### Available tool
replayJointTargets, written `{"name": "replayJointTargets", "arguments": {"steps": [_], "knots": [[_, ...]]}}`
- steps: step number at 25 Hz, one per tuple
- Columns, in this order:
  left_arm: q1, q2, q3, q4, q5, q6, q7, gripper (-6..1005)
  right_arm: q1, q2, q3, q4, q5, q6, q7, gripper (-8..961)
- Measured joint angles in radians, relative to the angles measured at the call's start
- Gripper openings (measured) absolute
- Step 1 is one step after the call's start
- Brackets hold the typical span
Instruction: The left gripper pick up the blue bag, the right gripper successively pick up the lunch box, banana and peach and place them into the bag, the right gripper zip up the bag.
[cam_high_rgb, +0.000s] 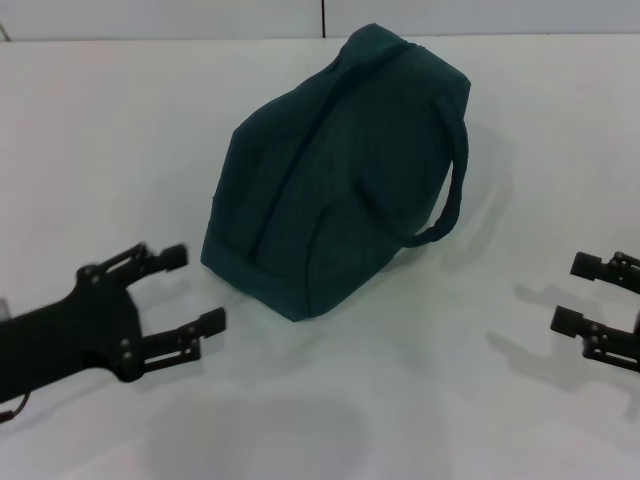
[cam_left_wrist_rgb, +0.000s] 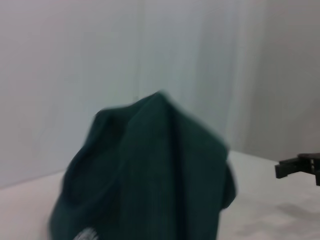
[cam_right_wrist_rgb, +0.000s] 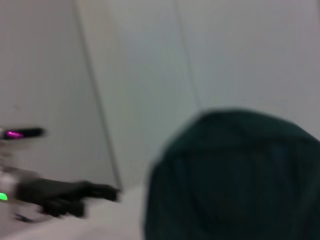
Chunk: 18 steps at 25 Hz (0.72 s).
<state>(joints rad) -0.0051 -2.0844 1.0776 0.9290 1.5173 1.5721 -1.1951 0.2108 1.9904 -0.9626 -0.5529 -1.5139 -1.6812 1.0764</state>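
Note:
The blue bag (cam_high_rgb: 335, 180) is a dark teal tote that lies closed on its side in the middle of the white table, one loop handle curving out on its right. It also fills the left wrist view as the bag (cam_left_wrist_rgb: 150, 175) and the right wrist view as the bag (cam_right_wrist_rgb: 235, 180). My left gripper (cam_high_rgb: 198, 290) is moving, open, above the table's front left, a short way left of the bag's near corner, touching nothing. At the right edge my right gripper (cam_high_rgb: 568, 292) is open and apart from the bag. The lunch box, banana and peach are out of view.
The white table (cam_high_rgb: 430, 400) stretches around the bag, with a pale wall behind it. In the left wrist view the right gripper (cam_left_wrist_rgb: 300, 167) shows far off; in the right wrist view the left gripper (cam_right_wrist_rgb: 90, 195) shows far off beside a green light.

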Motion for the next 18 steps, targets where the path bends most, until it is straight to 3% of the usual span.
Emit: {"name": "replayJointTargets", "arguments": {"steps": [5, 8, 14, 18], "knots": [[-0.029, 0.001, -0.087, -0.142, 0.041, 0.001, 0.088, 869, 0.009, 0.007, -0.003, 0.052, -0.01, 0.109, -0.042, 743], [-0.033, 0.001, -0.092, -0.15, 0.057, 0.002, 0.092, 859, 0.01, 0.008, -0.004, 0.06, -0.011, 0.12, -0.057, 742], [-0.037, -0.001, -0.093, -0.151, 0.054, 0.003, 0.095, 719, 0.015, 0.009, -0.007, 0.061, -0.012, 0.135, -0.06, 740], [-0.037, -0.001, -0.094, -0.147, 0.052, 0.004, 0.092, 719, 0.019, 0.01, -0.007, 0.063, -0.012, 0.136, -0.061, 740]]}}
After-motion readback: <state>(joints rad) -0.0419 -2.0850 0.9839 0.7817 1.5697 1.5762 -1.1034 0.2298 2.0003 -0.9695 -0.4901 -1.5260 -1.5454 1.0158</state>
